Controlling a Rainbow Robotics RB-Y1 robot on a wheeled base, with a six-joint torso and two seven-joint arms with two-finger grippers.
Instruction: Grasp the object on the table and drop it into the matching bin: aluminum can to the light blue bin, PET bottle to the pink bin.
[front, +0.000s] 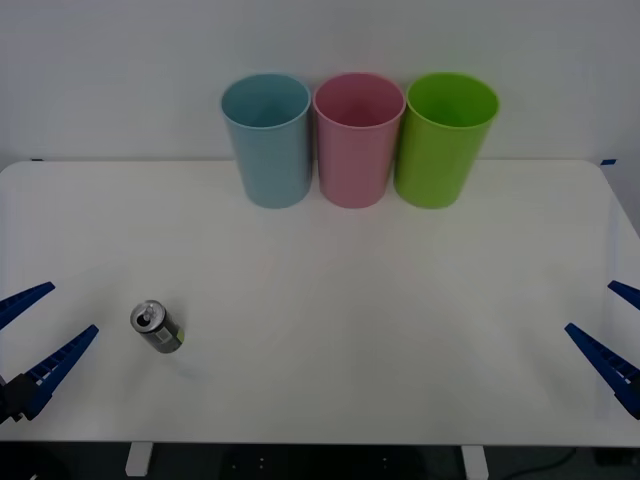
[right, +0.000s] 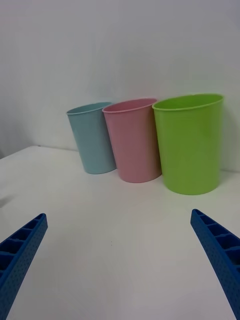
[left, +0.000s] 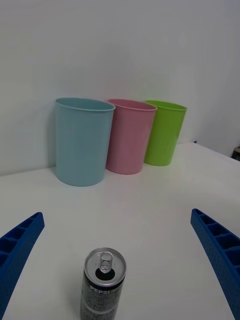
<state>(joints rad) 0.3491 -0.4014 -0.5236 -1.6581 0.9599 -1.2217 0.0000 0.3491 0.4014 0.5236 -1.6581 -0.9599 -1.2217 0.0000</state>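
A small dark aluminum can (front: 157, 327) with a silver pull-tab top stands upright on the white table (front: 330, 300) near its front left. In the left wrist view the can (left: 103, 283) sits between and just ahead of my open blue fingers. My left gripper (front: 35, 335) hovers open at the table's left edge, a short way left of the can. At the right edge my right gripper (front: 612, 335) is open and holds nothing. The light blue bin (front: 266, 138) and the pink bin (front: 358, 138) stand side by side at the back.
A lime green bin (front: 445, 138) stands right of the pink one, the three touching in a row against the white wall. The bins also appear in both wrist views, light blue bin (left: 82, 141), pink bin (right: 134, 140), green bin (right: 191, 142).
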